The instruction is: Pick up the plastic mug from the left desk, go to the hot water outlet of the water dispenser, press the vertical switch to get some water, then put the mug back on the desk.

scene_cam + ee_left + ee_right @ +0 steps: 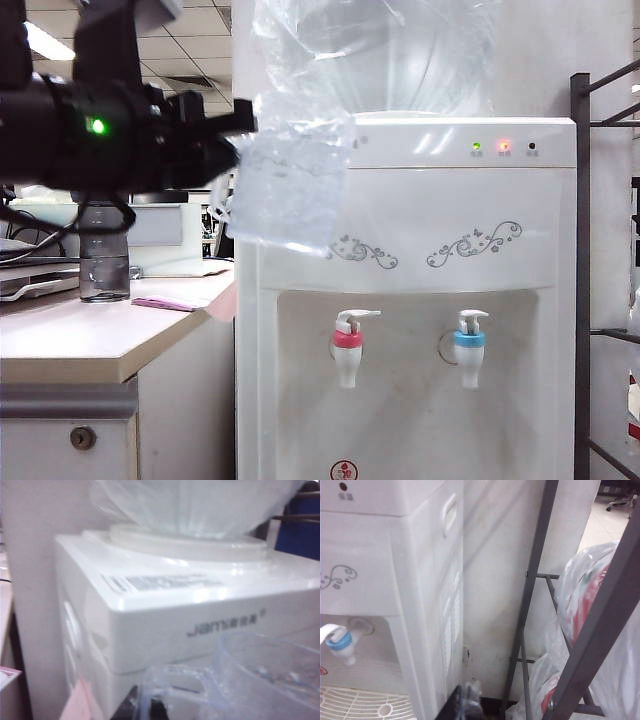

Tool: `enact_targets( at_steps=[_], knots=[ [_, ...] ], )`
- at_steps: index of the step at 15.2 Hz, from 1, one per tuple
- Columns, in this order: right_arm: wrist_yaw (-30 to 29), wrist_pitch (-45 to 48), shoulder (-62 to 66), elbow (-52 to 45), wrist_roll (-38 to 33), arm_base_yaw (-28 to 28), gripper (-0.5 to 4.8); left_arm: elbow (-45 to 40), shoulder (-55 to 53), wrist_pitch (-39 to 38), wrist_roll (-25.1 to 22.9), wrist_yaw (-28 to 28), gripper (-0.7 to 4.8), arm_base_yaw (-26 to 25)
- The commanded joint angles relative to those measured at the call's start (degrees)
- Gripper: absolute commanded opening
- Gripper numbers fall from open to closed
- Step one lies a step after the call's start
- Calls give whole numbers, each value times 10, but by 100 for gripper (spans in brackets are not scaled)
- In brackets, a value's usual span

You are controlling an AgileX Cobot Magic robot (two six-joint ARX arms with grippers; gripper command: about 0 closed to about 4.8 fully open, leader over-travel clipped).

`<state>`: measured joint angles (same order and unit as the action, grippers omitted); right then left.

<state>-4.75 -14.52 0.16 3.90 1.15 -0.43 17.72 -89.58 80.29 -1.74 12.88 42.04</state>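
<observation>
In the exterior view, the left arm (pixel 90 125) fills the upper left of the frame, black, with a green light on it. Its left gripper (pixel 235 125) reaches toward the middle and is clamped tight on the plastic mug (pixel 290 180), which hangs in the air in front of the upper left corner of the water dispenser (pixel 420 230), overlapping the foot of the big clear bottle (pixel 400 50). In the left wrist view the mug (pixel 240 680) lies at the lower right, its handle (pixel 170 687) toward the camera, with the dispenser's logo just above it.

At the lower left, the desk (pixel 70 340) has a pale top and a small round lock on its front panel. A dark bottle (pixel 104 255) stands on it behind the arm, and a pink pad (pixel 165 302) lies nearer the dispenser.

Further right, in the dispenser's recess, the tap with the red collar (pixel 347 350) carries its white lever (pixel 358 316) on top; both are well below the mug and untouched. The tap with the blue collar (pixel 469 348) sits to its right. Three small lights (pixel 503 146) show on the upper panel.

A grey metal rack (pixel 582 280) stands at the right edge. The right gripper (pixel 465 702) shows only as a dark tip at the bottom of the right wrist view, beside the dispenser's side wall; its fingers are closed with nothing between them.
</observation>
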Motion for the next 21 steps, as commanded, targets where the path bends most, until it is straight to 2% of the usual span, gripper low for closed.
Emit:
enact_targets(
  at_steps=[1, 3, 6, 9, 11, 17, 21],
  knots=[
    [-1, 6, 0, 2, 2, 0, -5, 3, 27, 33, 0, 35, -6, 1],
    [-1, 6, 0, 2, 2, 0, -5, 3, 46, 33, -9, 76, -6, 1],
    [-1, 6, 0, 2, 2, 0, -5, 3, 53, 33, -37, 99, -6, 0],
    [-1, 6, 0, 2, 2, 0, -5, 3, 67, 33, -42, 207, -6, 0],
    [-1, 6, 0, 2, 2, 0, -5, 3, 77, 33, -68, 218, -6, 0],
    [-1, 6, 0, 2, 2, 0, -5, 3, 84, 29, -62, 203, -6, 1],
    [-1, 6, 0, 2, 2, 0, -5, 3, 83, -9, -62, 203, -6, 1]
  ],
)
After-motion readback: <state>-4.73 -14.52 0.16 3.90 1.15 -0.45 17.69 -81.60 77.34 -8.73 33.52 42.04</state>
